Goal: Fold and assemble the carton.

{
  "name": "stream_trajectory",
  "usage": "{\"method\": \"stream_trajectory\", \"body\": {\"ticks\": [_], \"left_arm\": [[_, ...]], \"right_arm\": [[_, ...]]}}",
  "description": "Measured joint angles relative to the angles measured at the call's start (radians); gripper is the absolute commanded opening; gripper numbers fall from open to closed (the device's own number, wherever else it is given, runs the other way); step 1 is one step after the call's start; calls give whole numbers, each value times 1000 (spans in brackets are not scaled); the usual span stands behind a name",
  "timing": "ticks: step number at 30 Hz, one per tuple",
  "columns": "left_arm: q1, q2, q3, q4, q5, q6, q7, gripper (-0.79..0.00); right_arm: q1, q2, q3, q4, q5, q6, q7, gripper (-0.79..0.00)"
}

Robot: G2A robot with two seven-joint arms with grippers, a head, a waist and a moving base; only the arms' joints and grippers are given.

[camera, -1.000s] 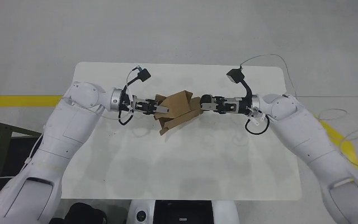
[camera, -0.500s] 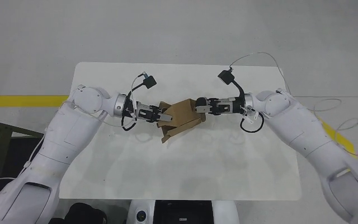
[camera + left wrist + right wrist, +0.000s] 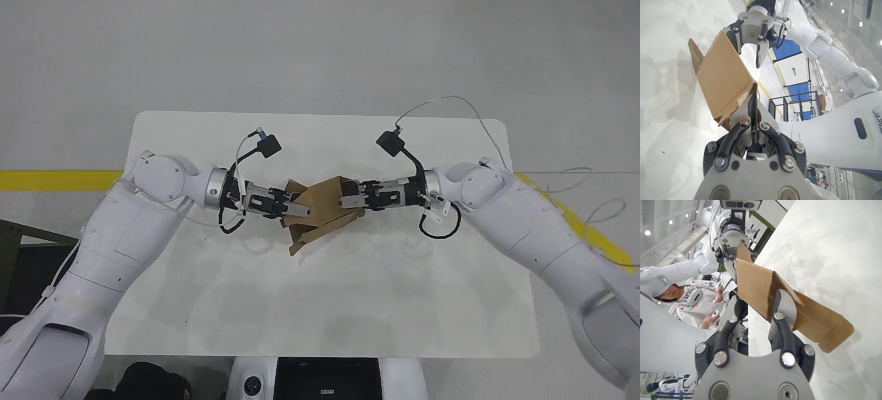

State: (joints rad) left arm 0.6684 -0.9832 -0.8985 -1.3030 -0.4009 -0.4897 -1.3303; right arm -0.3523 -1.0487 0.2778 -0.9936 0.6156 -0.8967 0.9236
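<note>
Your left gripper (image 3: 293,207) pinches a flap of the carton (image 3: 322,200), which sits tilted over the middle of the table (image 3: 400,300) (only half folded). Your right gripper (image 3: 346,197) stands spread at the opposite end, one finger seemingly pressing a panel there.

The carton (image 3: 320,207) is over the middle of the bench (image 3: 400,300), between the two arms that come in from the left and right sides. The left jaws meet it from the left and are closed on a flap at that end. The right jaws meet it from the right, spread apart, with one side against the carton's panel and the other side clear of it.
</note>
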Motion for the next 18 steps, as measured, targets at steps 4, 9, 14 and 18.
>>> {"method": "stream_trajectory", "body": {"ticks": [4, 9, 14, 18], "left_arm": [[-3, 2, 6, 5, -3, -2, 1, -785], [-7, 5, 9, 12, -5, -3, 3, -785], [-10, 9, 13, 17, -4, -3, 3, -785], [-12, 11, 18, 19, -8, -4, 4, -785]], "right_arm": [[15, -10, -33, 8, 25, -6, -6, -474], [21, -14, -66, 10, 82, -13, -13, -582], [36, -10, -98, 5, 115, -10, -10, -619], [46, -7, -108, -4, 120, 1, 1, -619]]}}
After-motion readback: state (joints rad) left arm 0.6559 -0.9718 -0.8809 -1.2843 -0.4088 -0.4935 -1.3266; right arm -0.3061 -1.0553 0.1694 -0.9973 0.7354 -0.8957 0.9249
